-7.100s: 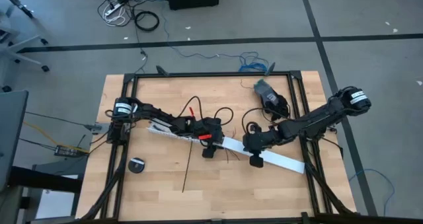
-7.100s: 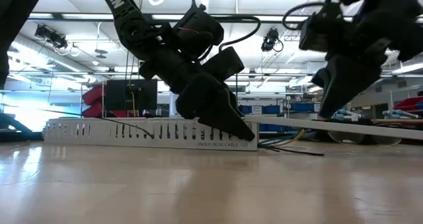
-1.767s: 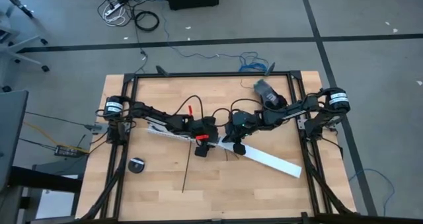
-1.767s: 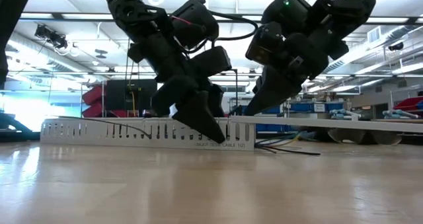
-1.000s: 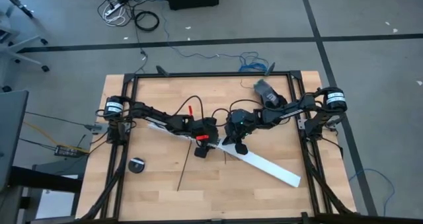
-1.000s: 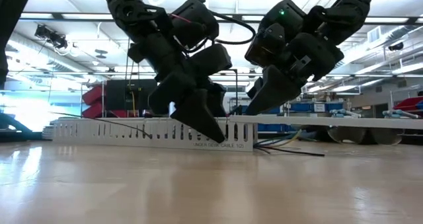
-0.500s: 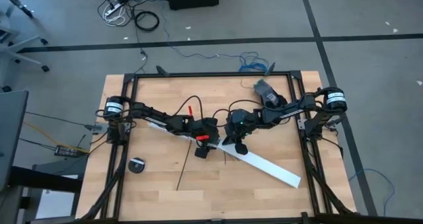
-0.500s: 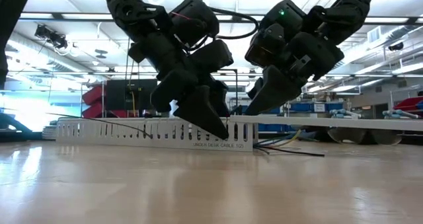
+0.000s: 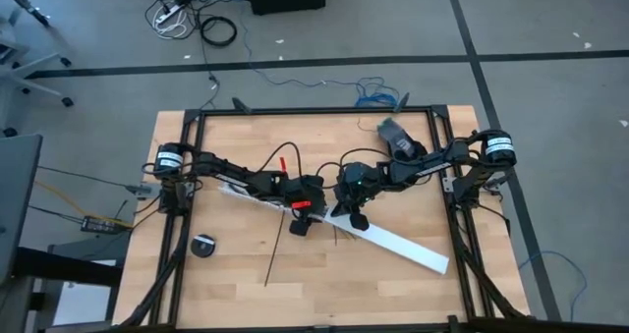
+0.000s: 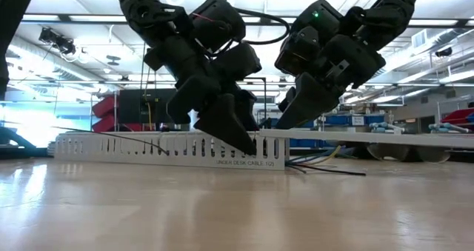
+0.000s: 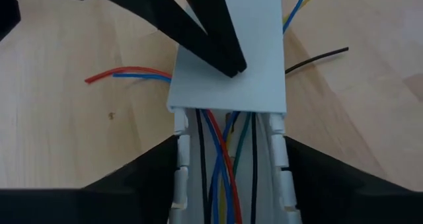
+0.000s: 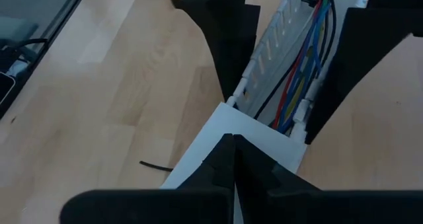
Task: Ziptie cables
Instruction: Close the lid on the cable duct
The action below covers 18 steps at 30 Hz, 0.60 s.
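A long white slotted channel [image 9: 257, 197] lies slantwise across the table, and a flat white cover [image 9: 403, 245] lies on its right end and juts out past it. The cables [image 11: 221, 164], red, blue, black, green and yellow, run inside the channel. Their loose ends [image 10: 326, 166] spill onto the wood. My left gripper [image 9: 300, 213] straddles the channel just before the cover's end. My right gripper [image 9: 354, 213] is shut, its tips on the cover close to the left gripper. The ziptie [image 9: 274, 251], a thin black strip, sticks out from the channel on the near side, its free end raised off the wood, untouched. My left gripper comes slanting down from the table's left and holds the white channel between its two fingers [image 11: 149, 168], one on each slotted side wall [image 11: 180, 151]. The fingers lie across it, and the channel rests on the table. My right gripper presses its shut fingertips [image 11: 228, 62] down on the top face of the white cover near its end [image 12: 228, 128], slanting down from the table's right. The cover lies on the channel.
A small black round object [image 9: 203, 246] sits near the table's left near corner. A grey object [image 9: 393, 132] lies at the far right. Black cords [image 9: 329, 168] loop behind the grippers. A dark metal frame [image 9: 314, 110] borders the table. Bare wood lies on the near side of the channel.
My left gripper has barely moved, and my right gripper has come toward it. The channel has shifted slightly on the table. My right gripper has stayed on the cover.
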Motion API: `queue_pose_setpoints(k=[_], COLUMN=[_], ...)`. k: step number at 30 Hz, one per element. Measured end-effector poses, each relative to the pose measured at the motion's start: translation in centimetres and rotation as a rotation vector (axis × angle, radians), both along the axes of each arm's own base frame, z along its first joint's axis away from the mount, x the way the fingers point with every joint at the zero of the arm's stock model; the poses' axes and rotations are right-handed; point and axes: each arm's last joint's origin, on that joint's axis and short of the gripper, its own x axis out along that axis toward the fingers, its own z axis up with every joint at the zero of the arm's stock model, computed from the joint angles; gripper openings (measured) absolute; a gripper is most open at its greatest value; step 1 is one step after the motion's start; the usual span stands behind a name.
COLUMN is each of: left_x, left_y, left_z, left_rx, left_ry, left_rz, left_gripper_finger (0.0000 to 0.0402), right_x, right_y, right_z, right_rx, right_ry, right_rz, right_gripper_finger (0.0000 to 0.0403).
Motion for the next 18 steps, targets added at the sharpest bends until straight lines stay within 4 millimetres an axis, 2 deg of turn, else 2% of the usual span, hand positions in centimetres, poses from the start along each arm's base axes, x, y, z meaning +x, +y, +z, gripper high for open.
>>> queue_pose_setpoints(k=[5, 18], left_x=[0.01, 0.10], left_y=[0.00, -0.05], left_z=[0.01, 0.06], left_rx=[0.001, -0.004], left_ry=[-0.001, -0.011], left_rz=[-0.001, -0.001], left_gripper_finger=[0.0219, 0.0224], right_x=[0.00, -0.05], right_y=[-0.01, -0.35], right_z=[0.00, -0.01], right_rx=[0.001, 0.033], right_ry=[0.001, 0.001], right_rz=[-0.001, 0.016], right_gripper_finger=[0.0000, 0.0000])
